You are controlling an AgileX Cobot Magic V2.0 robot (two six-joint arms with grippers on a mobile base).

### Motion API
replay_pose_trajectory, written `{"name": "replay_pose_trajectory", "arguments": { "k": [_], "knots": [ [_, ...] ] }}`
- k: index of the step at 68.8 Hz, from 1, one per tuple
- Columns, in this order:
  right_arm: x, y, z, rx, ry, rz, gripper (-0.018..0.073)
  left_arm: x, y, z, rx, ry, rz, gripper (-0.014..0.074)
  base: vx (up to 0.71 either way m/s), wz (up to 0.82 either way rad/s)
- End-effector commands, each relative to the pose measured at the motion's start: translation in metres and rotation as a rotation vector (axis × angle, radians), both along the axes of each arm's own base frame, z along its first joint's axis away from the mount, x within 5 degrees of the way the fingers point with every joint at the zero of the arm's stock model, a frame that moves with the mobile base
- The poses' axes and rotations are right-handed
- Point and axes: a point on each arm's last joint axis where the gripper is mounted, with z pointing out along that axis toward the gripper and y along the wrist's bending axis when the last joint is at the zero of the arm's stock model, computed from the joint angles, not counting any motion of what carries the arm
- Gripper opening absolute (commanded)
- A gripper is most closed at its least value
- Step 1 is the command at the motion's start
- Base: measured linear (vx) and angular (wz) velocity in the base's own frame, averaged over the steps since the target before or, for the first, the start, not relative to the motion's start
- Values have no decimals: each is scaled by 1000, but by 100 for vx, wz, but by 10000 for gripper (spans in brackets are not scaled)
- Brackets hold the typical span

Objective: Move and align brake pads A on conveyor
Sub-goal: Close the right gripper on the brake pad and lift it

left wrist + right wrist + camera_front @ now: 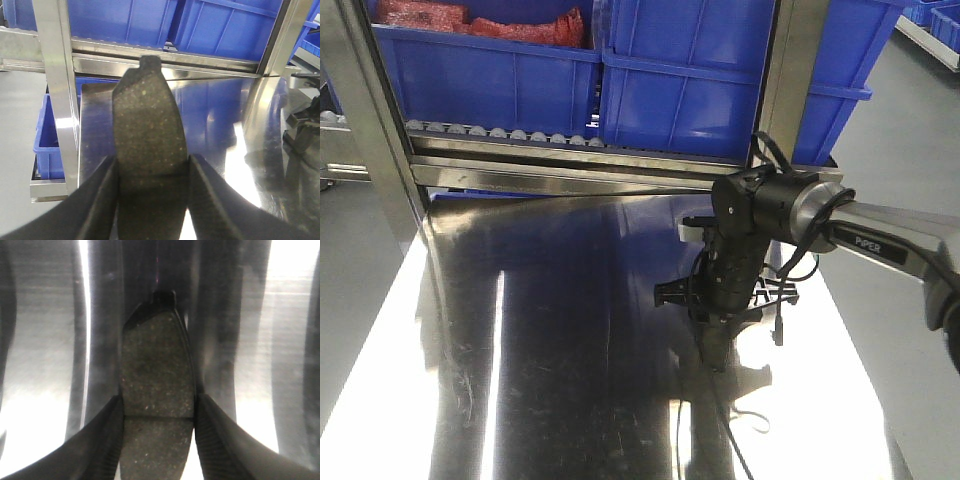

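Note:
My left gripper (152,159) is shut on a dark-grey brake pad (150,115). The pad stands up between the fingers, above the shiny steel table (215,115). My right gripper (159,398) is shut on a second brake pad (156,365) with a centre groove and holds it close over the steel surface. In the front view the right gripper (715,352) points straight down at the table's right half. The left arm is outside the front view. The conveyor is out of view, and no other pads show.
The steel table (570,330) fills the front view. A steel rack post (360,110) and a roller rail (500,132) carry blue bins (500,75) at the back. Another blue bin (47,135) sits beside the table's left edge. The right arm (300,135) shows at the left wrist view's right edge.

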Motion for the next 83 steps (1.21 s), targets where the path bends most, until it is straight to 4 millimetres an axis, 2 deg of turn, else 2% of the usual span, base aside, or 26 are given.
{"name": "replay_pose_trajectory", "arguments": {
  "k": [1, 13, 22, 32, 44, 61, 83],
  "knots": [
    [-2, -8, 61, 18, -179, 20, -11, 1, -2, 17, -17, -112, -22, -6, 0, 0],
    [-19, -24, 112, -7, -341, 44, -7, 1, -2, 17, -17, -112, -22, -6, 0, 0],
    [-37, -46, 132, 11, -418, 15, -4, 1, -2, 17, -17, -112, -22, -6, 0, 0],
    [-67, -76, 149, 17, -517, 12, -4, 1, -2, 17, -17, -112, -22, -6, 0, 0],
    [-119, -111, 174, 5, -707, 3, -4, 1, -2, 17, -17, -112, -22, -6, 0, 0],
    [-189, -128, 181, 71, -945, 25, -4, 1, -2, 17, -17, -112, -22, -6, 0, 0],
    [-251, -142, 170, 122, -1138, 40, -4, 1, -2, 17, -17, -112, -22, -6, 0, 0]
  ]
}}
